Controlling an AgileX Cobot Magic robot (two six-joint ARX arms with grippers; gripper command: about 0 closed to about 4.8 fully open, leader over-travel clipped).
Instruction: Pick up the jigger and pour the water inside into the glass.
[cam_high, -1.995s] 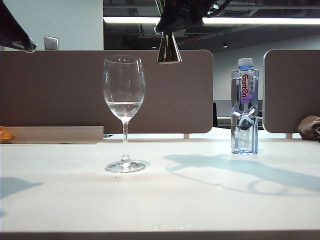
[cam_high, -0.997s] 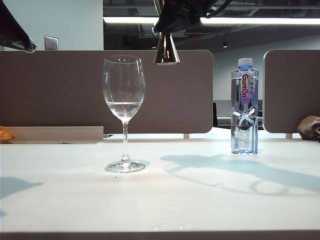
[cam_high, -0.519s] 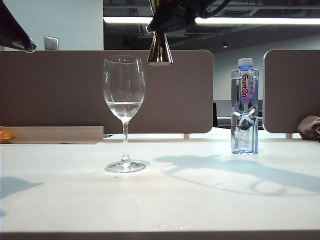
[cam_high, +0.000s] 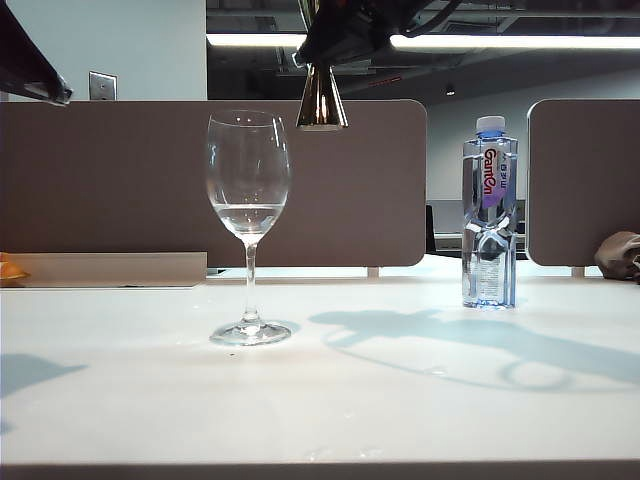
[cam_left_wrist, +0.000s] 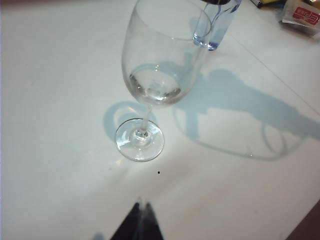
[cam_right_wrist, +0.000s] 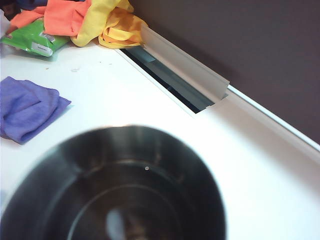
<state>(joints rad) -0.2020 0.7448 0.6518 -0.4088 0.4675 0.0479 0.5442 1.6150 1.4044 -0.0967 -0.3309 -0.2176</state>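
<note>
Gold jigger (cam_high: 322, 100) hangs above-right of the upright glass (cam_high: 248, 200) holding water (cam_high: 248, 214).

**Readable text: one bottle label**

The plastic bottle (cam_high: 489, 212) standing on the table (cam_high: 400, 400) carries red lettering running vertically on its label (cam_high: 489, 172), reading roughly "Ganten"; the small print beneath it is too fine to read. A red-and-white packet (cam_left_wrist: 301, 16) bears lettering too blurred to read

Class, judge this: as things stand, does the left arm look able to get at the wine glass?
Probably yes. The glass stands alone on bare table, with the left tool looking straight at it. The bottle is off to the side, and the right tool holds the jigger above, beside the rim.
</note>
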